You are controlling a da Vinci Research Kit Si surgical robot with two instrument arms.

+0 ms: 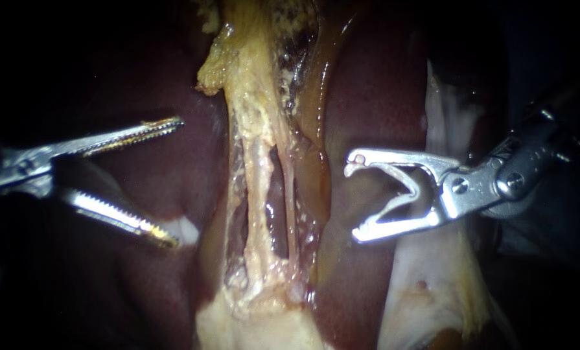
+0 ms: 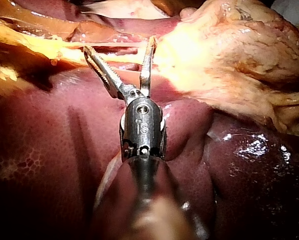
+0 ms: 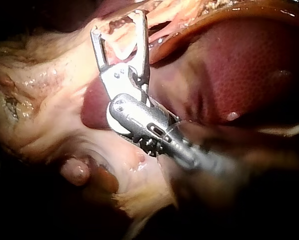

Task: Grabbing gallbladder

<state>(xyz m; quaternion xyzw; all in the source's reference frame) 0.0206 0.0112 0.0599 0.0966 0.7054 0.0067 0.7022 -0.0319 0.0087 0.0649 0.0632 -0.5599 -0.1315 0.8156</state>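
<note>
This is a surgical work bench, and every view is filled with bare, wet organ tissue seen from close by. A glossy dark red-brown liver (image 1: pixel 374 97) with a finely mottled surface lies in lobes, split by a band of pale yellow, stringy fatty tissue (image 1: pixel 254 149). Two slender silver-metal tools on small jointed steel wrists reach over it: the left instrument (image 1: pixel 176 181) with long, toothed jaws, and the right instrument (image 1: pixel 354 199) with curved, hook-tipped jaws. A tight pool of light glints on the wet surfaces, and everything around it is dark.
</note>
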